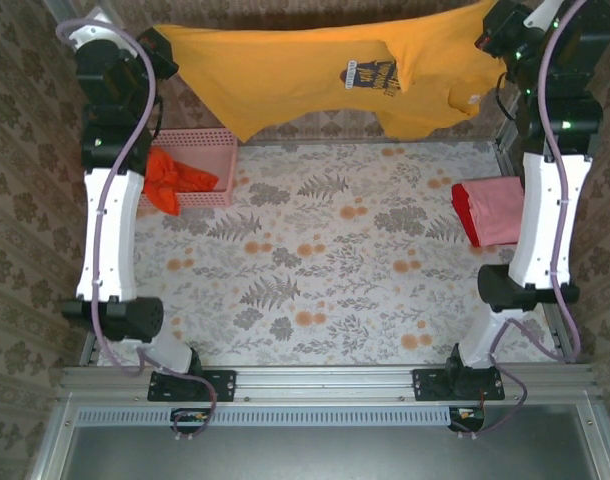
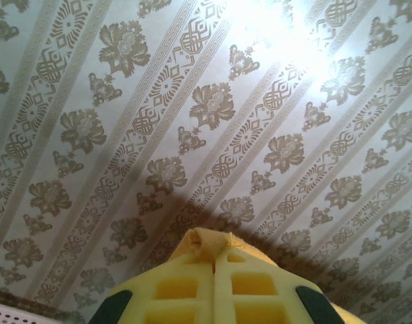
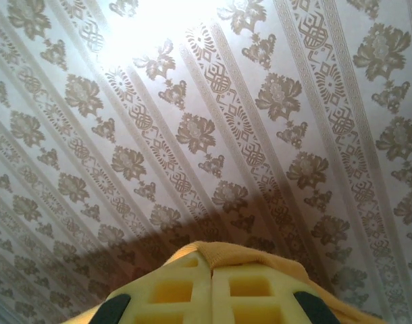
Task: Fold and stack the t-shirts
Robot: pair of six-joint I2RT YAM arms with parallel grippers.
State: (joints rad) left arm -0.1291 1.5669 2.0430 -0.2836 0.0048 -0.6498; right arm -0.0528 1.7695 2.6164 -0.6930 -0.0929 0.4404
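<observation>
Basket: one pink plastic basket sits at the far left of the table, just beside the left arm.
Basket contents: one orange-red t-shirt, crumpled; part lies inside and part spills over the basket's near-left rim onto the table.
Yellow t-shirt: one golden-yellow t-shirt with a dark chest print hangs in the air along the far edge, stretched between the two grippers. Its lower edge sags toward the table, and one sleeve hangs down near the right end.
Stack on the right: one pink t-shirt, folded, lies at the right edge of the table, partly hidden by the right arm. One red t-shirt shows along its left edge and appears to lie beneath it.
Shirt count: four in all, namely one yellow, one orange-red, one pink and one red.
Left gripper: raised at the far left; the fingers are pressed together and pinch a fold of the yellow cloth, which in the left wrist view pokes out between the tips.
Right gripper: raised at the far right; the fingers are pressed together on the other end of the yellow t-shirt, whose cloth bunches around the tips in the right wrist view.
Table cover: leaf-and-flower pattern, bare in the middle between basket and stack.
</observation>
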